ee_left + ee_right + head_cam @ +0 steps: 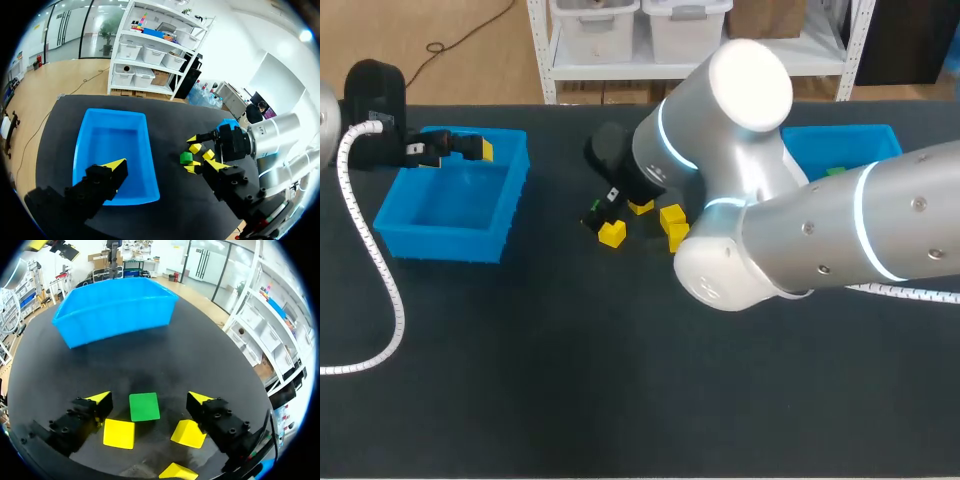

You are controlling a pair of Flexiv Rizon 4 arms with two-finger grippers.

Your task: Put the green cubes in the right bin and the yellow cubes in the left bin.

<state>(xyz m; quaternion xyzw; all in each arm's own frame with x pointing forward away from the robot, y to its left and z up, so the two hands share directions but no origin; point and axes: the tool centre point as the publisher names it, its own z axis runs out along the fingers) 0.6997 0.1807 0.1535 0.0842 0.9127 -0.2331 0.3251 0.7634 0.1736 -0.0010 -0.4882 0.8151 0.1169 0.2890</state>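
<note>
Fingers of the right gripper [150, 398] stand spread either side of a small green cube [144, 406], not touching it, among loose yellow cubes [119, 433] on the black table [620, 380], while the left gripper [166, 164], likewise spread and holding nothing, hangs over the blue plastic left bin [450, 238].

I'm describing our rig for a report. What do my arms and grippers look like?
The right arm is silver-grey with rounded joints, a white cap and glowing cyan rings. A white corrugated hose feeds the left gripper; it and the right gripper are black with yellow tips.
</note>
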